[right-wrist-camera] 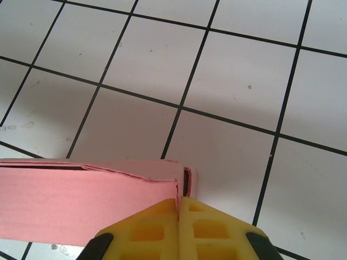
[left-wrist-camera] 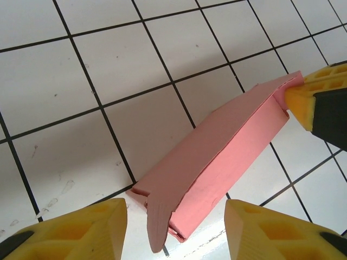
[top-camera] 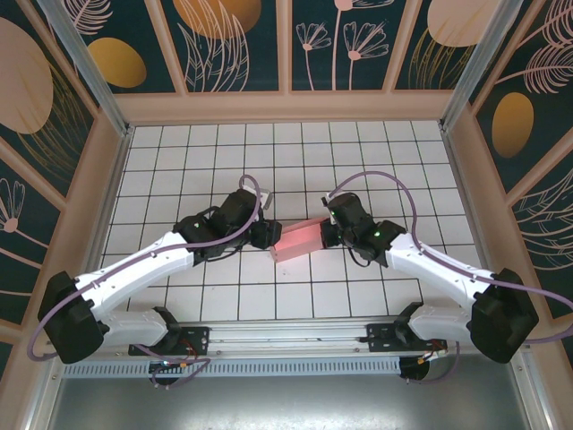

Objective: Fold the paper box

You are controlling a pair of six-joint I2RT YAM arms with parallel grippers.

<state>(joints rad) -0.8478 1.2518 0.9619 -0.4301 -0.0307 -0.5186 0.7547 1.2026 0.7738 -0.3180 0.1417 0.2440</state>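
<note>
**Pink box pinched at one end, straddled at the other**

Pictured at the centre of the top view: box (top-camera: 300, 240), pink and folded into a long, low shape, held up above the white gridded table (top-camera: 358, 161) and slanting up to the right. Flanking it, left gripper (top-camera: 267, 235) at the lower-left end and right gripper (top-camera: 329, 235) at the upper-right end, with both arms reaching in from the bottom corners of the frame.

In the left wrist view, box (left-wrist-camera: 217, 157) running from bottom centre toward the upper right, with one loose flap (left-wrist-camera: 157, 227) curling down at the near end. Straddling that near end, left gripper (left-wrist-camera: 172, 208), yellow fingers (left-wrist-camera: 81, 230) parted to a middling width on either side, not closed on the card. At the right edge of the frame, right gripper (left-wrist-camera: 314, 103) set against the far end.

In the right wrist view, right gripper (right-wrist-camera: 179, 208) at bottom centre, pads pressed tight together and pinching the end corner of the box (right-wrist-camera: 81, 206). Pink card stretching from there off the left edge.
</note>
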